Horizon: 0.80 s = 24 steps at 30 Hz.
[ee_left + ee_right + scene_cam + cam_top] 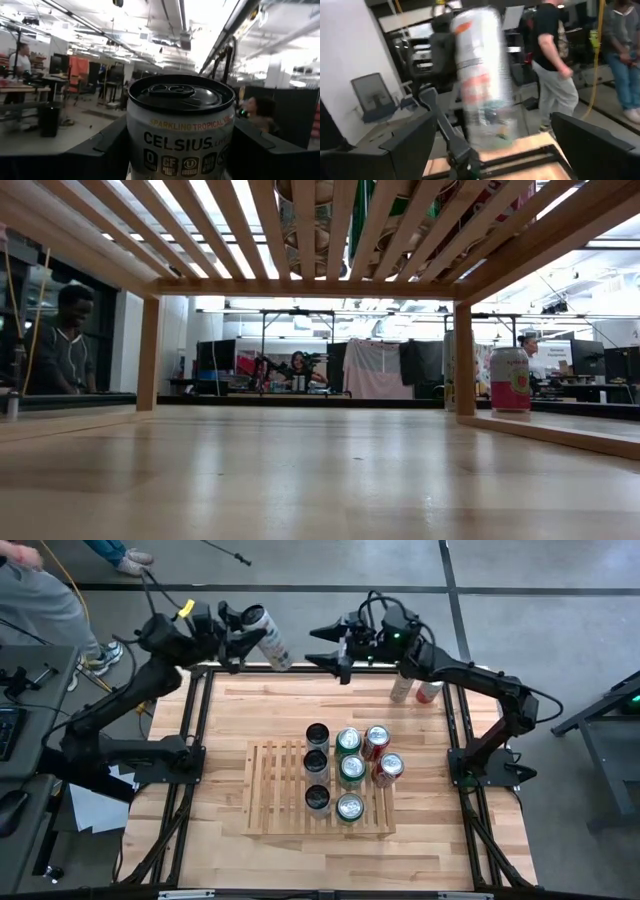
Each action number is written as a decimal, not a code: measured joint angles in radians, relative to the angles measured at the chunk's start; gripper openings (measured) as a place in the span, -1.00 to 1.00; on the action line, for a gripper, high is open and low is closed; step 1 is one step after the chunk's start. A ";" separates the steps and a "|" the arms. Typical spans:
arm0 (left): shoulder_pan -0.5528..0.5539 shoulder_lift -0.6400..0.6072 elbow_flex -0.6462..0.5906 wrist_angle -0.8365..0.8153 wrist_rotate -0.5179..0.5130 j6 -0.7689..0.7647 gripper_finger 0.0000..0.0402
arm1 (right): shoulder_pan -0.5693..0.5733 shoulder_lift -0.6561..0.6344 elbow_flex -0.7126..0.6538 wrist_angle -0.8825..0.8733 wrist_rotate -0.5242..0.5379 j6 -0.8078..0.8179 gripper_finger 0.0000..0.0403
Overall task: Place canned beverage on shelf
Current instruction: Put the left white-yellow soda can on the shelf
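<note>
My left gripper (pixel 248 628) is shut on a white Celsius can (pixel 270 640), held in the air over the table's far edge; the can fills the left wrist view (pixel 180 135). My right gripper (pixel 322 647) is open and empty, just right of the can and facing it. The can shows blurred between its fingers in the right wrist view (pixel 480 75). The slatted wooden shelf (pixel 275 790) stands on the table's middle with several cans standing on it. Neither gripper shows in the low view. My left gripper pinches the can's side wall (pixel 135 145) between its two fingers (pixel 107 150), below the can's top rim. The fingers lie across the can. The can is lifted clear of the table and, in the high view, tilted, its top (pixel 255 615) toward the far left.
Two more cans (pixel 402 690), (pixel 428 692) stand on the table at the far right; one shows pink in the low view (pixel 510 380). The shelf's left slats (pixel 270 780) are bare. People stand beyond the far edge (pixel 40 590).
</note>
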 joint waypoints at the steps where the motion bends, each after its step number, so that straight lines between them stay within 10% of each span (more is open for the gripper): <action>1: 0.000 -0.023 0.000 -0.032 0.000 0.019 0.15 | -0.009 -0.012 0.000 -0.015 0.000 0.000 0.88; 12: -0.071 -0.271 0.000 -0.434 0.003 0.097 0.15 | -0.070 -0.149 0.000 -0.275 0.018 0.031 0.89; 24: -0.337 -0.351 0.002 -0.474 -0.133 -0.060 0.15 | -0.002 -0.331 -0.001 -0.613 0.160 -0.019 0.89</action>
